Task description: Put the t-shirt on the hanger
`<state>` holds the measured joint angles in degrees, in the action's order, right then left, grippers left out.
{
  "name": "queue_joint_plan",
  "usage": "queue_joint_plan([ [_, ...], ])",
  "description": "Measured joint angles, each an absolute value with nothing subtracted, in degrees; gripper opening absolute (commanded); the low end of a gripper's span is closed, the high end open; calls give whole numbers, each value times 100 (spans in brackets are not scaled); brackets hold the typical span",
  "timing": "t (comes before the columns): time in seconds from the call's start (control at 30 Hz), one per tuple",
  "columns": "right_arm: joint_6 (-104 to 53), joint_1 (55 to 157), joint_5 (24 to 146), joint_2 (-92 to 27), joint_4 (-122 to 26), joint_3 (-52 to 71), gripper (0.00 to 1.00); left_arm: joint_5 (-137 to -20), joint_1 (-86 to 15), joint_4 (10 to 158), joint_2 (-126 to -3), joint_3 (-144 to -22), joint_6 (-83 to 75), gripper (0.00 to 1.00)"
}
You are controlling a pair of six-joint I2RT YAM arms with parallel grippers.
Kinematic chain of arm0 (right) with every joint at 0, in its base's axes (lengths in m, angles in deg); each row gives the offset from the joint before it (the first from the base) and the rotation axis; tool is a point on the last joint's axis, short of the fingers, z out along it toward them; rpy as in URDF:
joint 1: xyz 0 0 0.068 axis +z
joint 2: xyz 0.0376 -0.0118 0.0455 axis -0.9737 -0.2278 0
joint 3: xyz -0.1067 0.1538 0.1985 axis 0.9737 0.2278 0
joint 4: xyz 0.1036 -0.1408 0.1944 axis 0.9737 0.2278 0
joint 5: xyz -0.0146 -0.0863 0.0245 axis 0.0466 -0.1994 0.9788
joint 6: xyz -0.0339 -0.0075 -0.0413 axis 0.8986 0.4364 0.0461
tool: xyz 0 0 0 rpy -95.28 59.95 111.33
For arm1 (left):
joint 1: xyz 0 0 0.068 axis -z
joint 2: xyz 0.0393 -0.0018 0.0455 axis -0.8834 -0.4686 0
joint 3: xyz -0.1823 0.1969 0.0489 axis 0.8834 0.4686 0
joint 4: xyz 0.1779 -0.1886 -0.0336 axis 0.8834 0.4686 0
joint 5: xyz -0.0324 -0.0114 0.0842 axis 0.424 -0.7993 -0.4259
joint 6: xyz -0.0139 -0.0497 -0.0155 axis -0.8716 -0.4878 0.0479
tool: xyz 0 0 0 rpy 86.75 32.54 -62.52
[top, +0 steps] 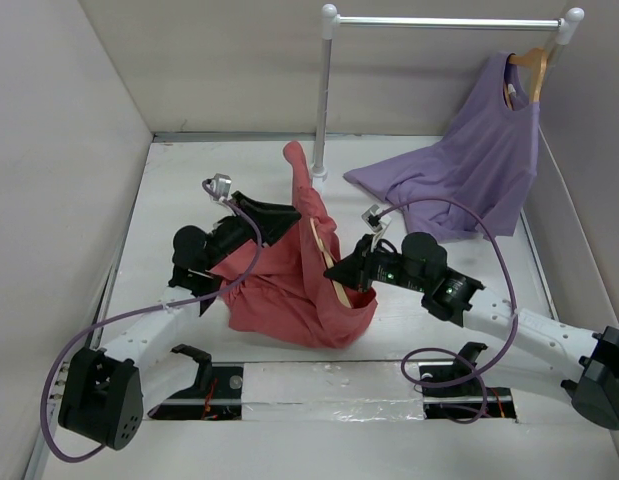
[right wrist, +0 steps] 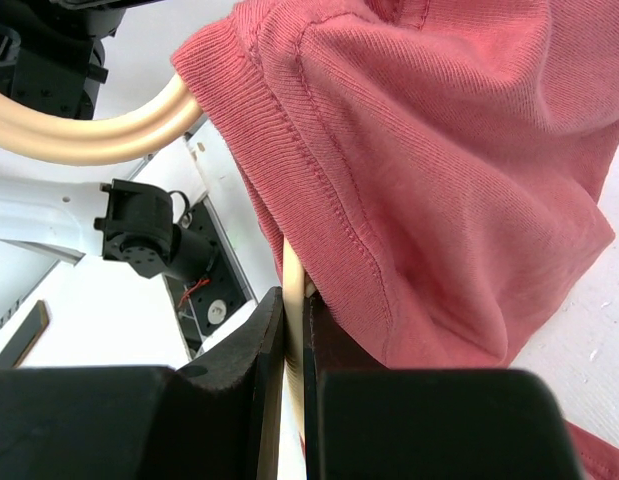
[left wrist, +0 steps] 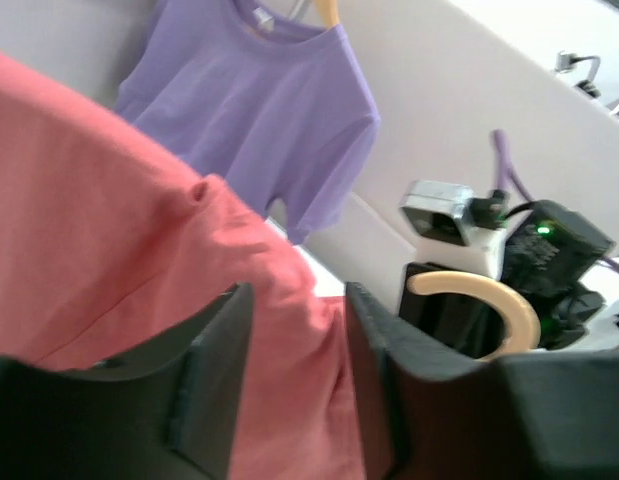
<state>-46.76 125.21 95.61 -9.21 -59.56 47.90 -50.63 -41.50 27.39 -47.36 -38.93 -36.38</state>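
Observation:
The coral-red t-shirt (top: pixel 289 290) hangs bunched in mid-table, one part raised to a peak. The pale wooden hanger (top: pixel 322 245) runs up inside it. My right gripper (top: pixel 341 272) is shut on the hanger's thin bar, seen in the right wrist view (right wrist: pixel 294 300), with the shirt's ribbed hem (right wrist: pixel 319 190) draped over the hanger (right wrist: pixel 89 140). My left gripper (top: pixel 282 218) is on the shirt's left side. In the left wrist view its jaws (left wrist: pixel 294 300) stand narrowly apart with the red cloth (left wrist: pixel 89 220) loose between them. The hanger's hook (left wrist: pixel 489 295) shows beyond.
A lilac-purple t-shirt (top: pixel 479 170) hangs on another hanger from a white rail (top: pixel 324 90) at the back right, its lower part lying on the table. It also shows in the left wrist view (left wrist: pixel 259 110). Grey walls close in on the left, back and right.

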Motion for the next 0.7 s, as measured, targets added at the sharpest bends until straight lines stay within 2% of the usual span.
queue_joint_plan([
  [0.3, -4679, 12521, 9620, -897, -5958, 4790, 0, -5474, -4150, 3797, -4970, -4306, -3312, 44],
  [0.53, -4679, 12521, 9657, -893, -5958, 4790, 0, -5592, -4150, 3756, -5320, -4529, -3210, 47],
  [0.63, -4692, 12521, 9657, -886, -5954, 4790, 0, -5550, -4150, 3646, -5558, -4573, -3214, 40],
  [0.7, -4696, 12517, 9657, -868, -5951, 4790, 0, -5522, -4150, 3561, -5676, -4584, -3243, 27],
])
